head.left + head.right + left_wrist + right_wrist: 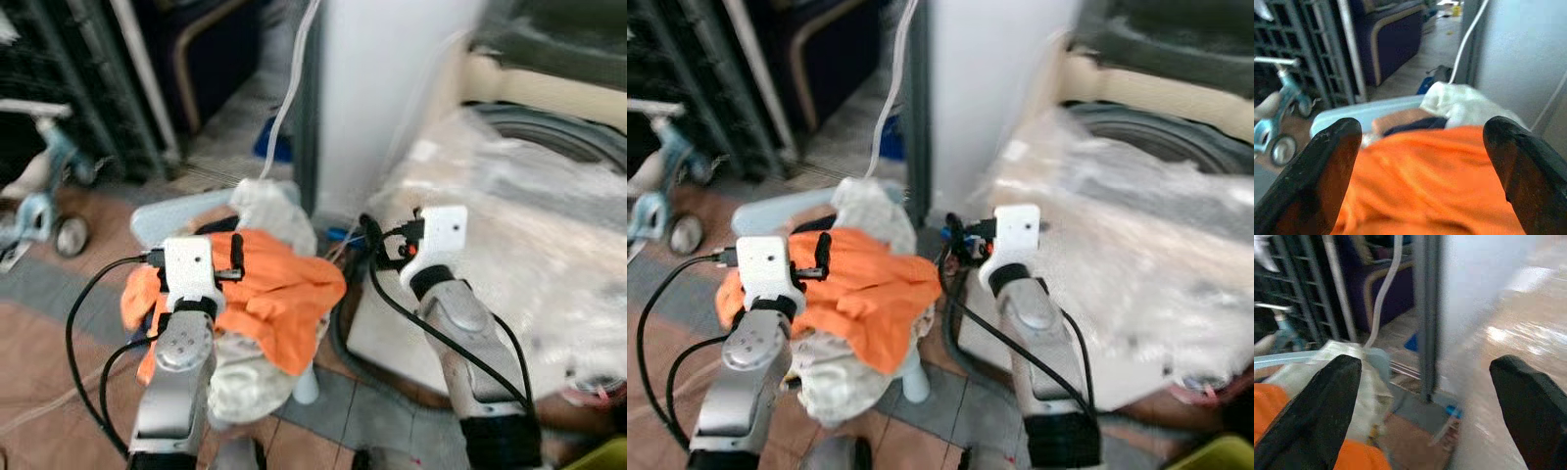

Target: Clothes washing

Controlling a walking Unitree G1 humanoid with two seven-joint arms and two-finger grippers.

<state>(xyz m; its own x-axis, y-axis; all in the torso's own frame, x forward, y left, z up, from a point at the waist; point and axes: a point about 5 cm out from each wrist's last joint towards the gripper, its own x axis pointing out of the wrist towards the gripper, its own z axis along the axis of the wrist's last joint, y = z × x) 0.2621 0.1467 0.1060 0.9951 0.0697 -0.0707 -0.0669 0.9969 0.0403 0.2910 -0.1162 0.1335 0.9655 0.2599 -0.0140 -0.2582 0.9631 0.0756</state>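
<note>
An orange garment (pixel 279 294) lies on top of a pile of clothes heaped on a light-blue stool (pixel 162 215), with a white cloth (pixel 269 211) behind it. My left gripper (pixel 1422 161) hovers open just above the orange garment, with nothing between its fingers. To the right stands the washing machine (pixel 509 255), draped in clear plastic. My right gripper (pixel 1425 401) is open and empty, held between the stool and the machine's left side. The head views are blurred.
A tall white panel (pixel 392 88) rises behind the stool, with a white hose (pixel 289 88) hanging beside it. A child's tricycle (pixel 49 186) stands at the left before dark grilles. A dark sofa (pixel 1393 34) sits farther back. Tiled floor (pixel 59 362) lies below.
</note>
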